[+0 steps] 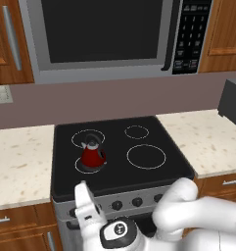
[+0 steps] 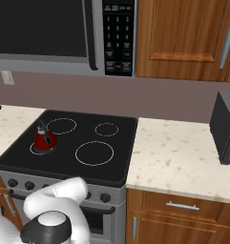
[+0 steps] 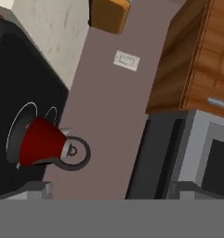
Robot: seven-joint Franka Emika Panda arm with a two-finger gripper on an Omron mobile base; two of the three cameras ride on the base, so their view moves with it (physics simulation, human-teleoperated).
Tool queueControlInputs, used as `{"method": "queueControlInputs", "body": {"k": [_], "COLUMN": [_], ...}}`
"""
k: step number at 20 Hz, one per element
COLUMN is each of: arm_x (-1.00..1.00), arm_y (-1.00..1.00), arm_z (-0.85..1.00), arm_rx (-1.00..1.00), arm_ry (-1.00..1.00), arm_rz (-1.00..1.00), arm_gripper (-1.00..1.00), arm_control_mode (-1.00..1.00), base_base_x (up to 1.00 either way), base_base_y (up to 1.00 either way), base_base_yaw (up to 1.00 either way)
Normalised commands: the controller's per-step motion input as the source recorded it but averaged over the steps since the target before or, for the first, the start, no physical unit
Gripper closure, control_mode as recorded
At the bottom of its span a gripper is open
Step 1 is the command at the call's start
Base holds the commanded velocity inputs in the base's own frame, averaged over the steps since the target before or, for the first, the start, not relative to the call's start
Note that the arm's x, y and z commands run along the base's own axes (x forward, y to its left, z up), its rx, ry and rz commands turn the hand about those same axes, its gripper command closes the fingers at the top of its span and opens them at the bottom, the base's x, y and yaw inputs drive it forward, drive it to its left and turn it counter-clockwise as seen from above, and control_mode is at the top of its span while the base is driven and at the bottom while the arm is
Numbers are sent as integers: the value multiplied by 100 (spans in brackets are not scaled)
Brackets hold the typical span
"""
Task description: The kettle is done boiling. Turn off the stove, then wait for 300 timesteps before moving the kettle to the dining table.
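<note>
Red kettle (image 1: 92,156) sits on the stove's (image 1: 114,174) front-left burner; jaws wide open, holding nothing

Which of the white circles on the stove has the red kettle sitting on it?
The front-left ring on the black glass cooktop holds the small red cone-shaped kettle. The other three rings are bare, including the biggest one to its right.
</note>
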Motion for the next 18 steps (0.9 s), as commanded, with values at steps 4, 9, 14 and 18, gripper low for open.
{"method": "queueControlInputs", "body": {"k": [4, 9, 14, 18], "arm_x": [-2, 0, 0, 0], "arm_y": [-26, -32, -33, -29], "arm_z": [43, 46, 45, 42], "arm_rx": [22, 26, 30, 29], "arm_ry": [0, 0, 4, 6], "arm_rz": [0, 0, 0, 0], "arm_gripper": [-100, -100, -100, -100], "arm_control_mode": [-100, -100, -100, -100], "base_base_x": [0, 0, 0, 0], "base_base_y": [0, 0, 0, 0], "base_base_yaw": [0, 0, 0, 0]}}
